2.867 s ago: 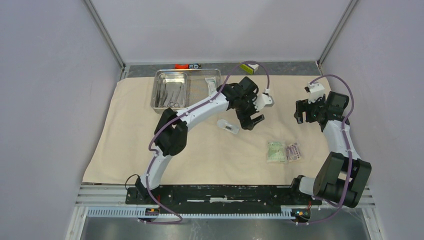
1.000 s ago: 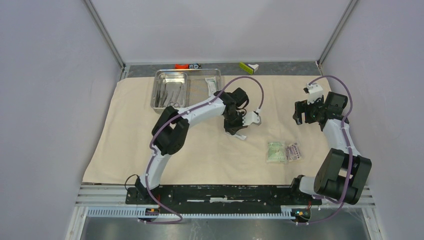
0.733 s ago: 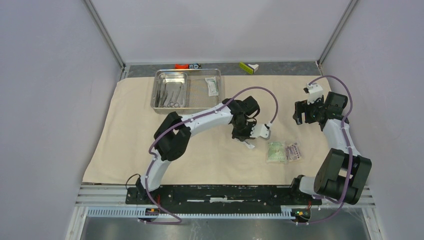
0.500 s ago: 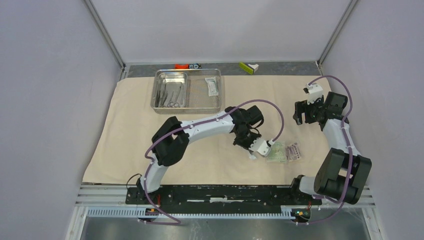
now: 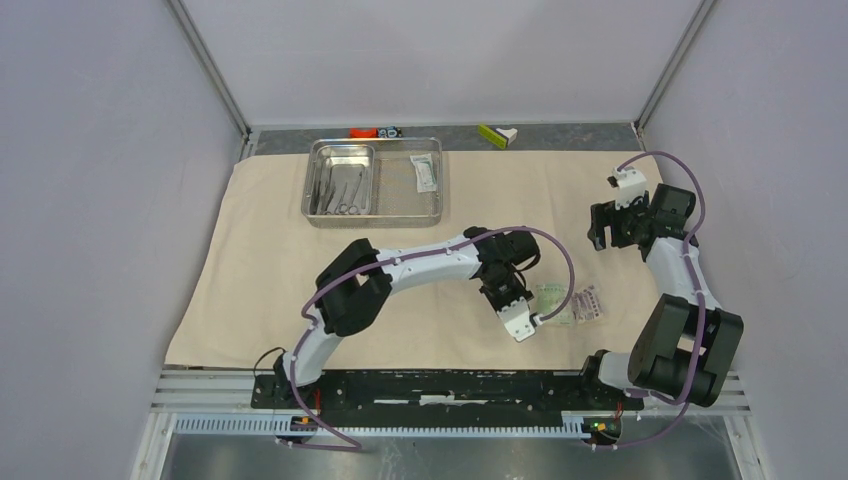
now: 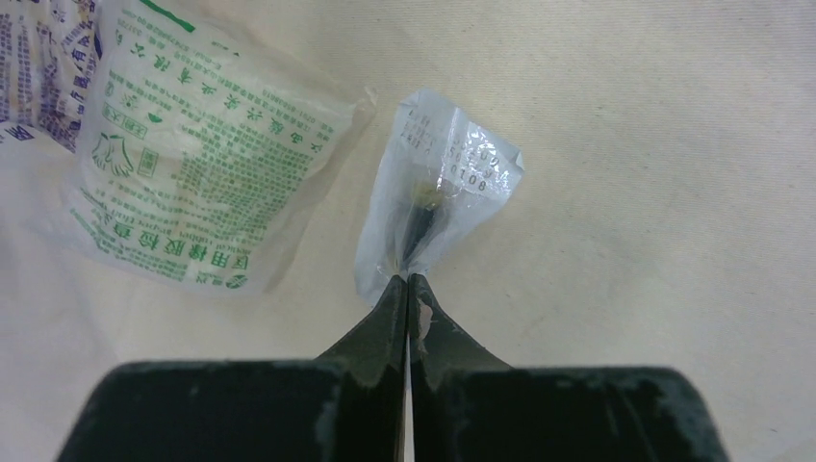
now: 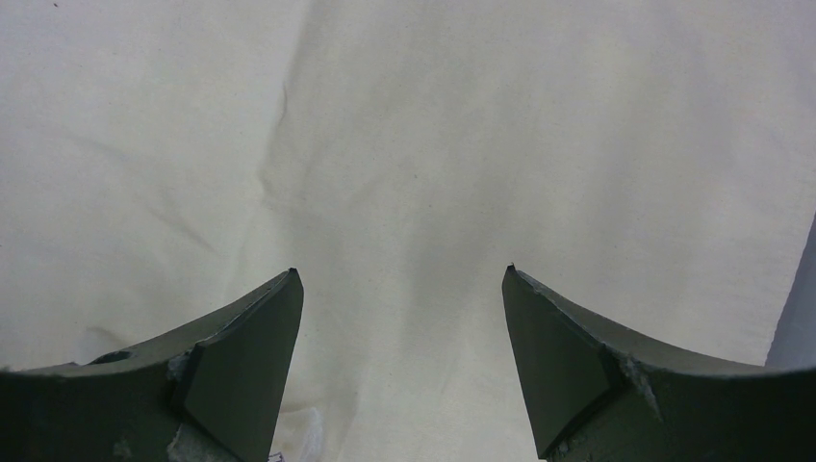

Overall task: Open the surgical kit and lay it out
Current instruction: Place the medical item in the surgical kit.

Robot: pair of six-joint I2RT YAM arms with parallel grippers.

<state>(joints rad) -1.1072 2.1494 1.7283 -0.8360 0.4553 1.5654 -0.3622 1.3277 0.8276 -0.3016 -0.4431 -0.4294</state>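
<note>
My left pincer [image 6: 408,282], clamped on the crimped corner of the clear sealed packet [image 6: 445,183] beside the green-printed packet [image 6: 197,159], probably holds something light, limp and slippery.

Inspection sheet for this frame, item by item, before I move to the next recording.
Surface: beige cloth spread flat.
Job's things: steel tray at the back, holding instruments and a white packet; green-print packet and purple-print packet side by side on the cloth; clear packet in the left grip.
Clutter: yellow-green object and orange-black pieces behind the cloth.
Grippers: left gripper jaws shut on the clear packet; right gripper jaws open over bare cloth.
Cables: purple cables looping off both arms.
Surroundings: grey walls, metal frame rails and a black base along the front.
</note>
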